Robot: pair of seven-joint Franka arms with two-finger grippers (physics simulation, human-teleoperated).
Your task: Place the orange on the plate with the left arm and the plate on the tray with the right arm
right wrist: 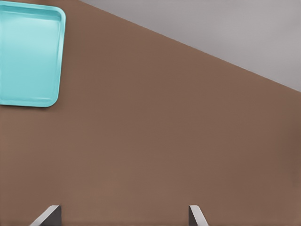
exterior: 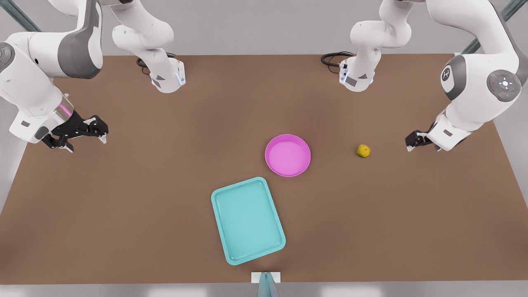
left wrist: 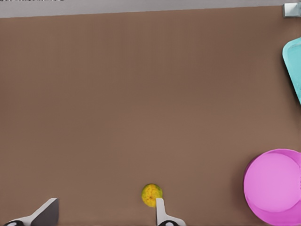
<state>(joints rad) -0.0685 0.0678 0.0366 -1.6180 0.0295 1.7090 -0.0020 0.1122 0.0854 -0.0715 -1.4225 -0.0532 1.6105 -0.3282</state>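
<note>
The small yellow-orange orange (exterior: 363, 151) lies on the brown table, right of the magenta plate (exterior: 288, 155) in the front view. The teal tray (exterior: 247, 220) lies empty nearer the table's front edge, just clear of the plate. My left gripper (exterior: 413, 142) hovers open at the front view's right, a short way beyond the orange. In the left wrist view the orange (left wrist: 152, 194) sits beside one fingertip (left wrist: 160, 209) of the left gripper (left wrist: 103, 214), with the plate (left wrist: 275, 186) and the tray's corner (left wrist: 294, 66) farther off. My right gripper (exterior: 88, 135) waits open at the front view's left; the right wrist view shows the right gripper (right wrist: 121, 215) and the tray (right wrist: 28, 56).
Two arm bases (exterior: 167, 78) (exterior: 357, 76) stand at the table's back edge with black cables beside them. A small grey fixture (exterior: 266, 282) sits at the middle of the front edge. Brown tabletop spreads wide on both sides of the tray.
</note>
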